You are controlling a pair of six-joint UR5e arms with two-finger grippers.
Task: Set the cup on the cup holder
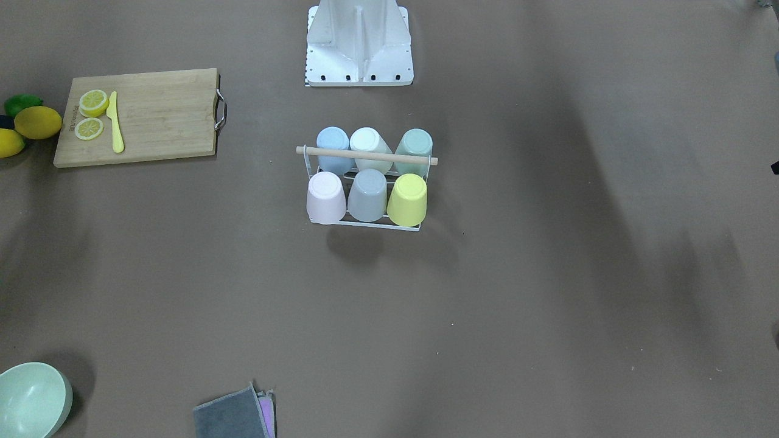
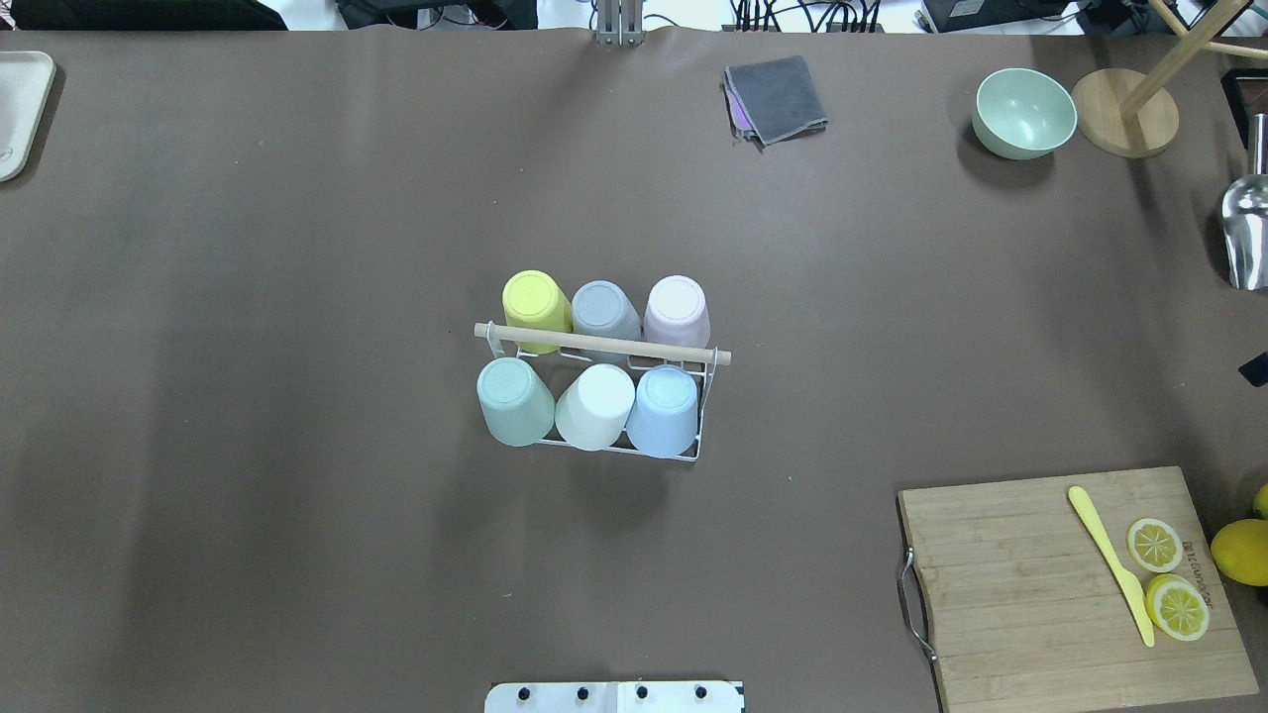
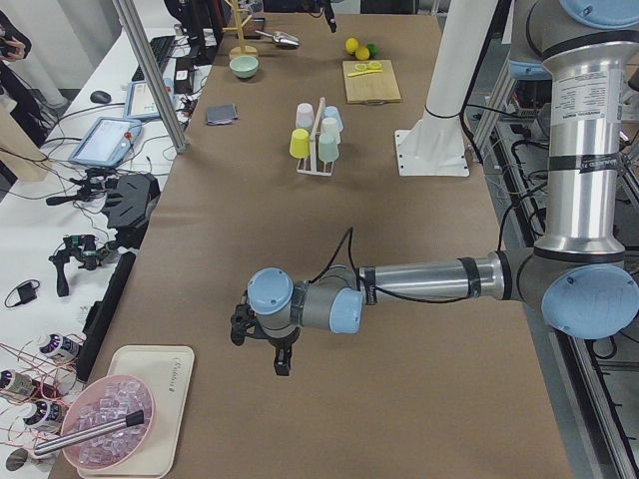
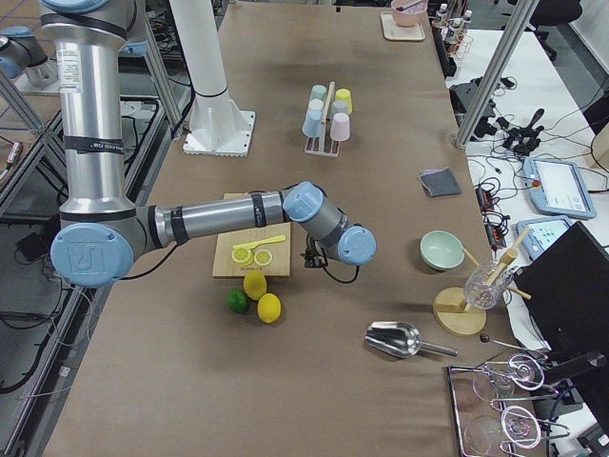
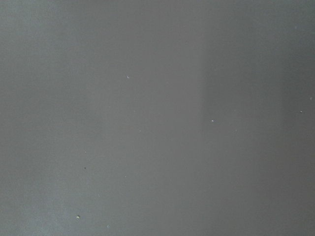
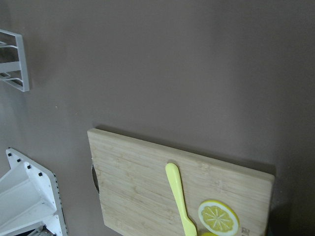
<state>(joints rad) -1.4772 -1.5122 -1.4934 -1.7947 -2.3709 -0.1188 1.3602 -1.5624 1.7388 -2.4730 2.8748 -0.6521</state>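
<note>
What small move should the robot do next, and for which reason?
Probably none: the cup holder already carries six upturned cups, three per row, no free peg visible, and no loose cup shows on the table.

White wire cup holder [image 2: 703, 411], pale wood rod [image 2: 602, 344]; pastel cups [image 2: 536, 299]; brown table [image 2: 248, 297]

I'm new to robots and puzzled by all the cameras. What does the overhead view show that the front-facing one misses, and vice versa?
Only the overhead view shows a metal scoop, a round wooden stand and a white tray. Only the front-facing view shows a green fruit. Both show the cup holder with six cups upside down on it, the cutting board, the green bowl and the grey cloth.
</note>
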